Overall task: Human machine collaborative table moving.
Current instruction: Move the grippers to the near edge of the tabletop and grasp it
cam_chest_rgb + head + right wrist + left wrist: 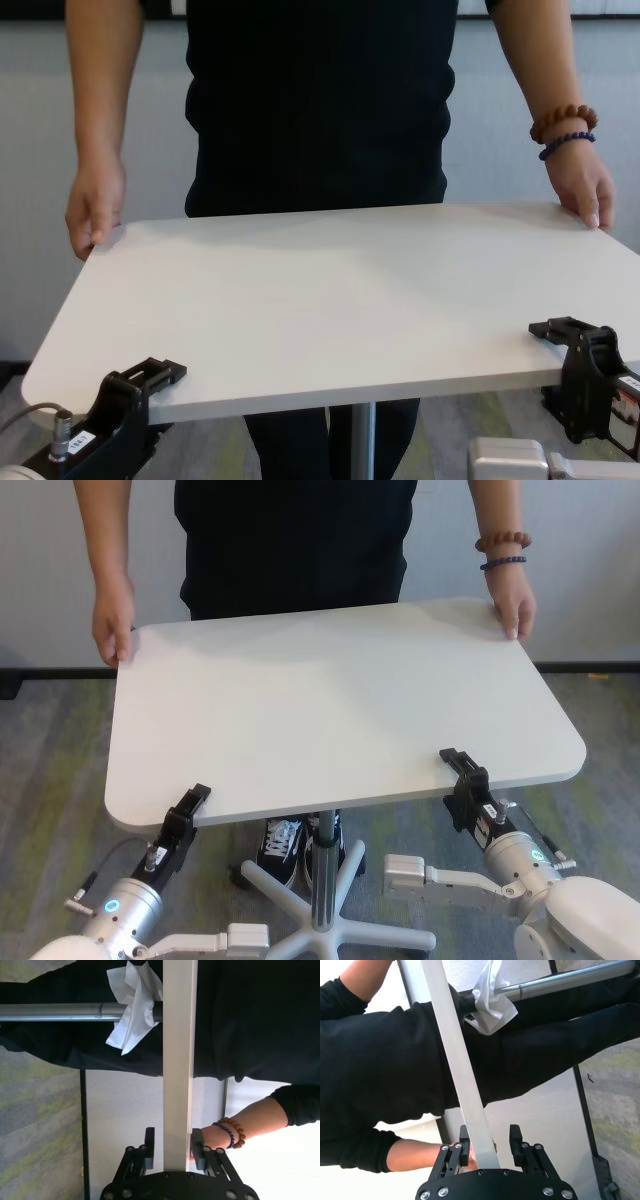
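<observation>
The large white rectangular table top with rounded corners (pixel 340 710) stands between the robot and the person in black shirt and trousers (pixel 295 540), on one slim silver metal pole (pixel 323 865) with a white star-shaped base (pixel 320 920) on the floor. I judge the top to be stiff and quite heavy for its thin edge, and its smooth surface looks slippery, so a hold at the rim must clamp from above and below.

The left black two-finger gripper (pixel 190 805) sits at the near left edge, and the right black two-finger gripper (pixel 462 775) at the near right edge. In both wrist views the thin edge of the top passes between the fingers; the right one seems to touch it on one side, the left one shows a small gap, so I take both as placed around the edge and not fully clenched.

The person's hands hold the two far corners: one hand (pixel 113 630) on the left, the other hand with brown bead and purple bracelets (pixel 513 605) on the right.

A white crumpled tissue (pixel 132 1007) hangs at the pole under the top. The floor is a grey carpet with green streaks (pixel 50 750), and a pale wall (pixel 50 570) is behind the person. Because the weight rests on one pole, I think the table may tip if the two sides are moved unevenly.
</observation>
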